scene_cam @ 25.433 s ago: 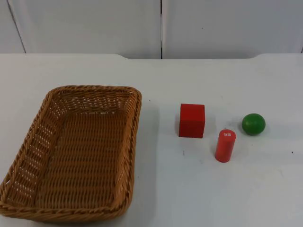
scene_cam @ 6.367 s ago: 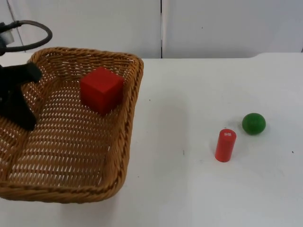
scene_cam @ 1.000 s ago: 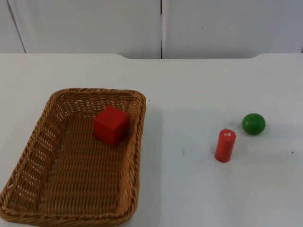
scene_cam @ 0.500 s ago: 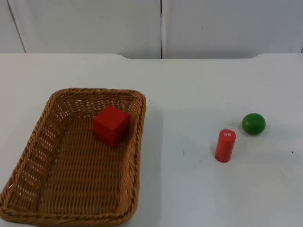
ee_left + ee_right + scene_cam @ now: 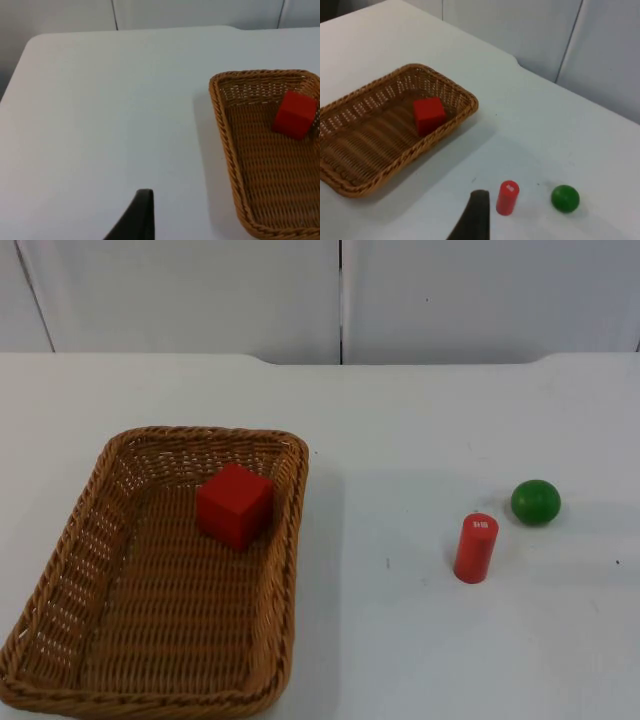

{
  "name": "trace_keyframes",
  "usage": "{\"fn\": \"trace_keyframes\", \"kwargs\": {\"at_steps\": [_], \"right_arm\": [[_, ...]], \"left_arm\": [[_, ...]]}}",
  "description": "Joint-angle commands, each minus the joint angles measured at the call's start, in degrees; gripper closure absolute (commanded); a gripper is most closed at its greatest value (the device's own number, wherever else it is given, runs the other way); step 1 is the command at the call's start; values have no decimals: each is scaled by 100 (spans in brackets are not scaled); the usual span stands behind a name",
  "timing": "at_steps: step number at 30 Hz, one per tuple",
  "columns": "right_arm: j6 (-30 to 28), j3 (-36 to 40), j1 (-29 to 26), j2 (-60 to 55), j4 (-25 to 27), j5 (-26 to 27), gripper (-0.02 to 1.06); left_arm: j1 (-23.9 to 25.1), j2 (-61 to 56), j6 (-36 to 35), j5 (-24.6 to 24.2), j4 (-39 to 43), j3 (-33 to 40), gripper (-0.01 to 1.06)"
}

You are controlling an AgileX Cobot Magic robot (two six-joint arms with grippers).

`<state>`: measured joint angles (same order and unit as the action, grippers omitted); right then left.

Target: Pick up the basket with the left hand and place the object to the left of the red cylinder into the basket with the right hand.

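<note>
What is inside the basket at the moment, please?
A red cube lies inside the basket, towards its far end near the right wall. The weave beneath the cube is covered.

From my seat the table (image 5: 430,410) is a plain white top with a matte surface, evenly lit with only soft, faint shadows on it. A few tiny dark specks mark it. Its far edge has a shallow cut-out in the middle, with rounded steps at either side. Right behind that edge stands the grey wall (image 5: 480,295), made of flat panels; a dark vertical seam (image 5: 341,300) runs down between two of them near the centre, and another slanted seam shows at the far left. In the left wrist view the table's rounded corner (image 5: 31,42) meets the same panelled wall, with a darker gap beside it.
</note>
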<state>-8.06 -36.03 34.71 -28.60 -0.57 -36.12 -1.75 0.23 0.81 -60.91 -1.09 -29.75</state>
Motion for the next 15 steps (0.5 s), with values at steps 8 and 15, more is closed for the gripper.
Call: {"fn": "trace_keyframes", "kwargs": {"at_steps": [8, 15], "right_arm": [[249, 278, -26, 735, -116, -245, 24], [570, 455, -26, 1410, -116, -707, 24]], "left_arm": [[-18, -23, -114, 21, 253, 33, 0], [-18, -23, 139, -22, 109, 89, 0]]}}
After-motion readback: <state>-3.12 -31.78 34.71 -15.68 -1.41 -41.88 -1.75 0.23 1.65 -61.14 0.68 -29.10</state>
